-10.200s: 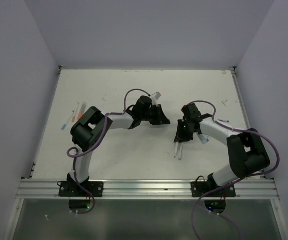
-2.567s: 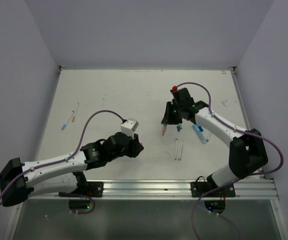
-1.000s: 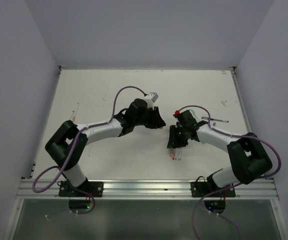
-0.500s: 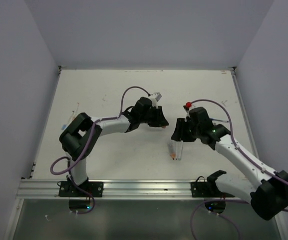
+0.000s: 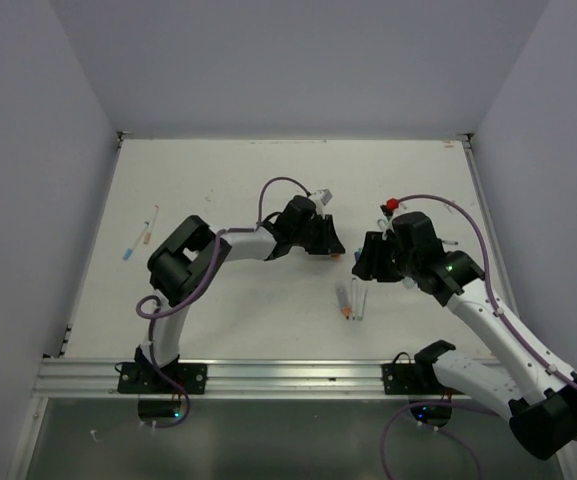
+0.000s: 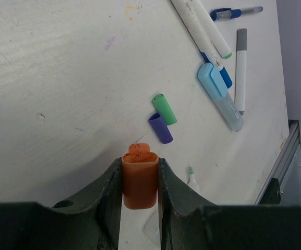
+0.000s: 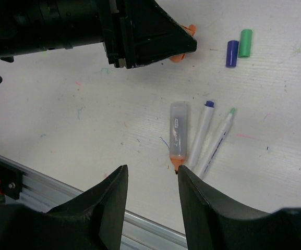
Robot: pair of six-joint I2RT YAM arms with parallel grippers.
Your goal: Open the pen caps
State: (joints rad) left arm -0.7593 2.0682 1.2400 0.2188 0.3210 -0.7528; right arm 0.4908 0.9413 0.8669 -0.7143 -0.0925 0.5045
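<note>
My left gripper (image 6: 140,164) is shut on an orange pen cap (image 6: 140,179), held just above the table; in the top view the gripper (image 5: 330,250) is at mid-table. A green cap (image 6: 164,108) and a dark blue cap (image 6: 160,128) lie loose just beyond it, and both caps show in the right wrist view (image 7: 245,42) (image 7: 232,53). My right gripper (image 7: 150,174) is open and empty, above the table beside an uncapped orange highlighter barrel (image 7: 178,133). Two uncapped white pens (image 7: 202,130) (image 7: 220,138) lie next to that barrel.
A light blue highlighter (image 6: 220,96) with its cap on, white markers (image 6: 200,26), a grey pen (image 6: 240,67) and a blue pen (image 6: 233,12) lie at the right. Two more pens (image 5: 140,235) lie far left. The metal rail (image 7: 155,226) runs along the near edge.
My right gripper has let go of the orange highlighter barrel beside the white pens and risen. My left gripper has closed on the orange cap.
</note>
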